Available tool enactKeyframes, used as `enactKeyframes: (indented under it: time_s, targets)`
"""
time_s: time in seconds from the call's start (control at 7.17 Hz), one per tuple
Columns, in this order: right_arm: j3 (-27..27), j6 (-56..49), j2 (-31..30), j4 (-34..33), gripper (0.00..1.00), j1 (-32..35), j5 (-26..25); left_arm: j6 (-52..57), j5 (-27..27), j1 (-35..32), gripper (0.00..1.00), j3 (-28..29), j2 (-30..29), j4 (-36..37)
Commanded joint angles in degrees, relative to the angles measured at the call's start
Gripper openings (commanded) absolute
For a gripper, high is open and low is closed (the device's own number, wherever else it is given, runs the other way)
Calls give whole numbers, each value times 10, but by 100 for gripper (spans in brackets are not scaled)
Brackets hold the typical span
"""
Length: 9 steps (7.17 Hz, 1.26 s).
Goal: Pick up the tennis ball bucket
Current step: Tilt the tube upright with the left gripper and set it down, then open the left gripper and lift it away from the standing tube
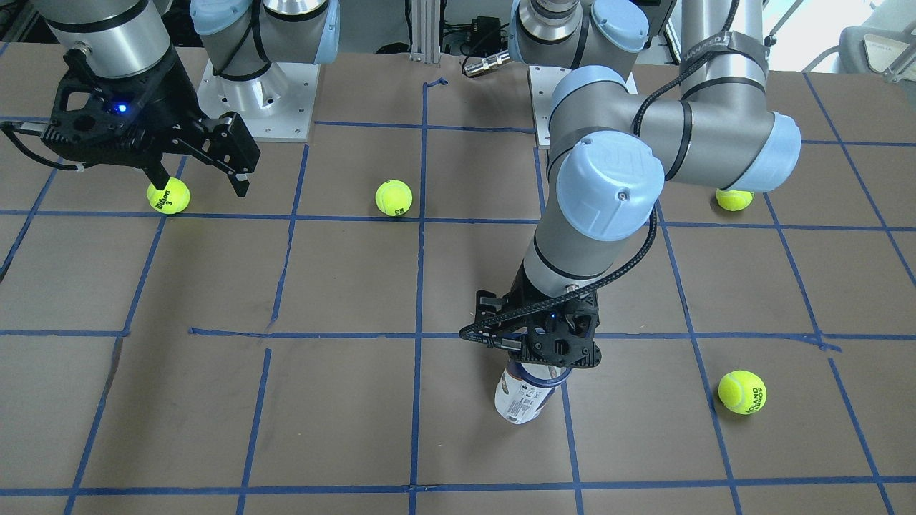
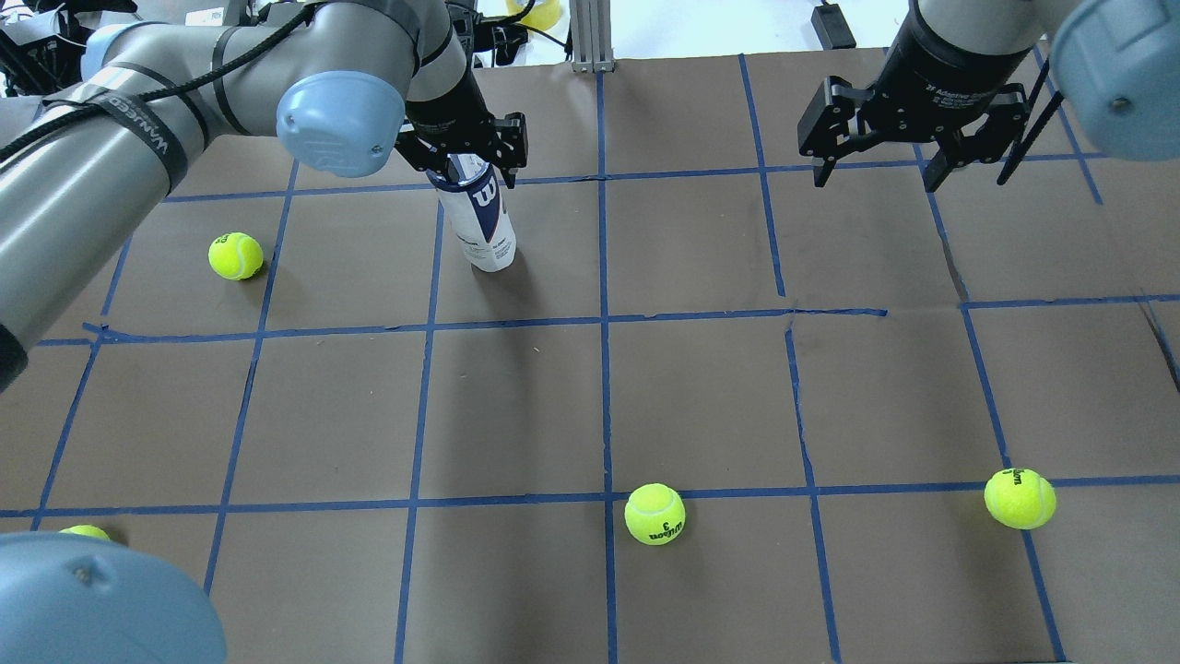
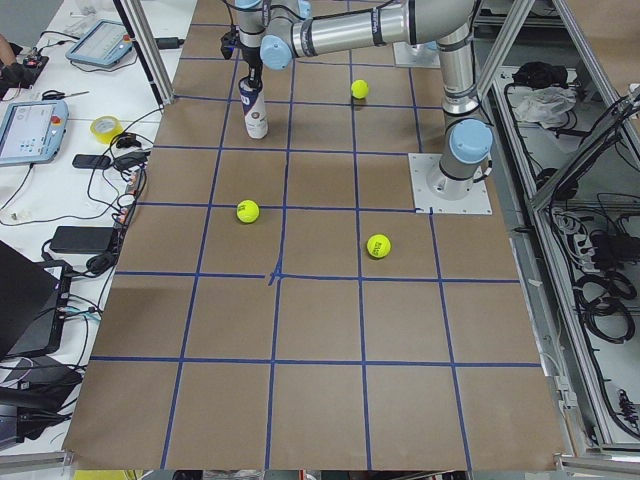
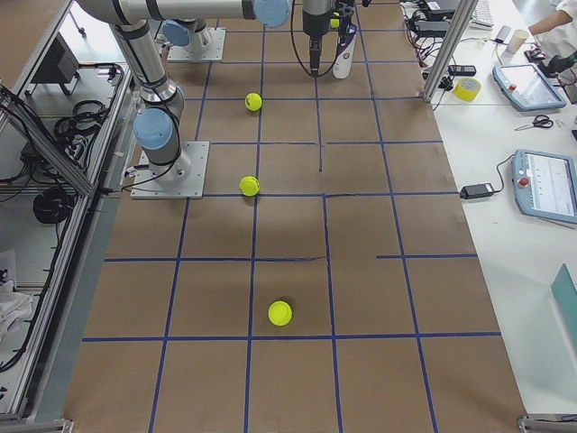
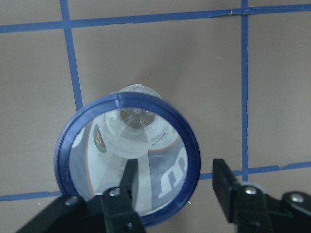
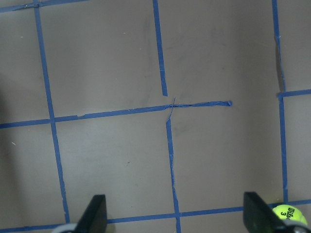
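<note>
Left gripper (image 5: 177,177) sits at the open top of the can (image 2: 482,217), one finger (image 5: 129,178) inside the blue rim (image 5: 65,141), the other outside it. So it's a wall pinch, not a wrap around the body. I read that as chosen because the can stands upright and the arm comes straight down over it. The jaws are opening around the wall; in the wrist view the outer finger seems a little off the rim, so I can't tell if the pinch is fully released.

The can stands on the desk (image 2: 701,397) in the far row of grid squares on the left arm's side, leaning slightly in the overhead view; I can't tell whether that's true tilt or camera angle. It looks empty, since I can see its clear bottom through the mouth. Base seems on or very near the desk; I'd judge it isn't being lifted now.

Right gripper (image 2: 915,171) hangs spread wide with nothing in it, well apart from the can, parked out of the way above a ball (image 1: 169,195). Other balls lie scattered, none near the can.

Next call: finish opening, then move away and leave the can standing. Risk as I see it is a thin wall slipping or the can swinging from a one-sided hold.
</note>
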Motion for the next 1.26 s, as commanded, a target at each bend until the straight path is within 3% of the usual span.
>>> enactKeyframes:
  time_s: [0.0, 0.42, 0.56, 1.12]
  targets:
    - [1, 0, -1, 1, 100, 0, -3, 1, 0, -1, 100, 20, 37, -61]
    - [-4, -1, -3, 2, 100, 0, 0, 47, 19, 42, 100, 47, 99, -152]
    - [-3, -1, -2, 1, 100, -1, 0, 102, 20, 78, 100, 39, 119, -176]
    - [-7, -7, 7, -15, 100, 0, 0, 113, 24, 128, 100, -39, 207, -212]
